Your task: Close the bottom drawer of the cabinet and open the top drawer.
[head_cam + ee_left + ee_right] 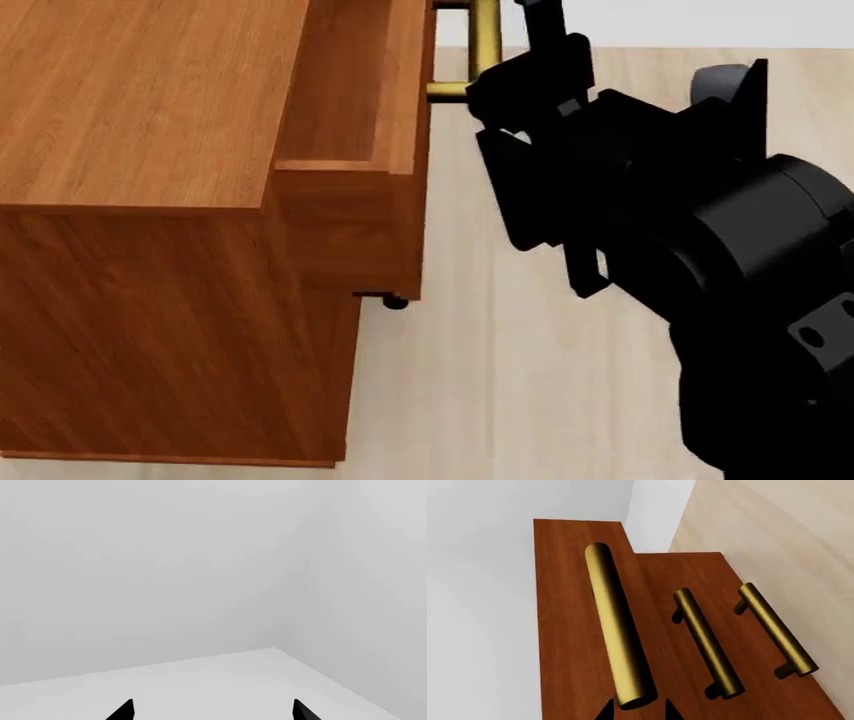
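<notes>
The cabinet (134,110) stands at the left of the head view. Its top drawer (350,90) is pulled out, with the empty tray showing from above. My right gripper (639,714) has a fingertip on each side of the top drawer's brass handle (615,630), closed on its near end. The handle also shows in the head view (483,40) by the black right arm. The middle drawer's handle (707,640) and the bottom drawer's handle (775,630) sit on fronts that lie flush with each other, further back. My left gripper (213,711) is open and empty, away from the cabinet.
Pale wood floor (534,380) lies in front of the cabinet. The black right arm (694,250) fills the right of the head view. The left wrist view shows only a white floor and the corner of white walls (280,645).
</notes>
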Robot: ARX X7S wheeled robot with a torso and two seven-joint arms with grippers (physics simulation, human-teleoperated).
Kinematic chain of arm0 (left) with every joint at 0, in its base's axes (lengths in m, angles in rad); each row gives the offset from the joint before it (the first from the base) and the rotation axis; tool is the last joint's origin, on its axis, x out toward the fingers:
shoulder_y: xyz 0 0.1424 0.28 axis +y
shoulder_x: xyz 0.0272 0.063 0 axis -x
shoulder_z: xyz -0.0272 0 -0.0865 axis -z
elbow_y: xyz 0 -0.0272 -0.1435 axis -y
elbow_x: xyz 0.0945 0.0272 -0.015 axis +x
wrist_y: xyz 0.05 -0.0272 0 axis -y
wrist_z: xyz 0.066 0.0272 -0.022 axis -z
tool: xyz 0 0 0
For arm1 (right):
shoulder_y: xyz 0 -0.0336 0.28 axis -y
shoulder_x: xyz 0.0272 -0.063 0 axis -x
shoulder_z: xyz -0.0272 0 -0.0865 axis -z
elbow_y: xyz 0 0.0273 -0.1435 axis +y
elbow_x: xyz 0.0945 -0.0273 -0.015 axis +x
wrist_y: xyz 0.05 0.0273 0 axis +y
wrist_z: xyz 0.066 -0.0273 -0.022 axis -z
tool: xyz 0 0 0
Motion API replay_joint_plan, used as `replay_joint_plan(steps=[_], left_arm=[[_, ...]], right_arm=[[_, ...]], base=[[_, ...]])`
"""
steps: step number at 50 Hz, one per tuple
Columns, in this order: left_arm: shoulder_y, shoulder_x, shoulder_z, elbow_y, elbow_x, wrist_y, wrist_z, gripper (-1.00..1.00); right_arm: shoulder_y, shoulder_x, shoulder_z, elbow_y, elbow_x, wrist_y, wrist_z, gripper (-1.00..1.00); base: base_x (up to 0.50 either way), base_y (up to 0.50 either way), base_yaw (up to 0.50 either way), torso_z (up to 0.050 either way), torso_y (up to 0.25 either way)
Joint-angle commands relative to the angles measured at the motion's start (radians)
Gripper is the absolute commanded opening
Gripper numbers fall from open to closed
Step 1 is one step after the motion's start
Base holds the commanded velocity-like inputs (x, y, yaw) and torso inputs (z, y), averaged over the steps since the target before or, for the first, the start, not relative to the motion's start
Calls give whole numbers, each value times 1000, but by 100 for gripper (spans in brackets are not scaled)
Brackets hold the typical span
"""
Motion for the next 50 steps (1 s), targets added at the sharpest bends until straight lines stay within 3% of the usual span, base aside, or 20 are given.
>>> replay_joint_plan(steps=[1,13,14,19,20,22,29,31,34,37,40,43,44,45,48,50], left_arm=[[15,32,19,-12,41,22,31,100],[15,33,19,-12,43,22,32,100],[3,-1,1,1,3,1,-2,100],[16,31,19,-12,43,21,31,100],[3,-4,1,1,1,1,-4,100],[15,25,16,-9,35,19,25,100],[-10,-36,-14,12,-38,-16,-36,100],[14,19,15,-7,30,17,18,100],[-8,-33,-10,10,-32,-13,-33,100],[18,25,20,-10,39,23,24,100],[-9,-35,-8,9,-32,-12,-34,100],[8,1,13,-4,14,10,1,100],[6,-6,8,0,5,6,-7,100],[-4,-31,-7,8,-26,-7,-32,100],[14,14,21,-9,32,19,12,100],[-5,-31,-1,4,-23,-6,-31,100]], right_arm=[[29,25,35,-56,66,-10,-44,-100],[28,48,64,-93,79,-30,-30,-100],[28,50,67,-96,81,-31,-28,-100],[36,58,76,-108,87,-40,-19,-100],[37,60,85,-114,87,-48,-19,-100],[39,67,87,-118,89,-47,-15,-100],[31,77,95,-125,88,-50,-20,-100],[29,76,92,-126,90,-48,-19,-100],[28,76,87,-122,90,-47,-20,-100],[29,76,86,-123,90,-47,-21,-100],[29,75,83,-121,92,-45,-23,-100],[31,76,78,-114,91,-41,-27,-100],[33,77,78,-114,90,-37,-33,100],[33,76,79,-114,92,-38,-33,100],[34,76,76,-115,92,-40,-30,100],[34,78,74,-115,93,-38,-29,100]], base=[[0,0,0,0,0],[0,0,0,2,6],[0,0,0,0,12],[0,0,0,2,7],[0,0,0,0,0],[0,0,0,0,6],[0,0,0,3,7],[0,0,0,0,5],[0,0,0,0,8],[0,0,0,4,4],[0,0,0,0,8],[0,0,0,4,7],[0,0,0,0,0],[0,0,0,0,0],[0,0,0,0,0],[0,0,0,0,0]])
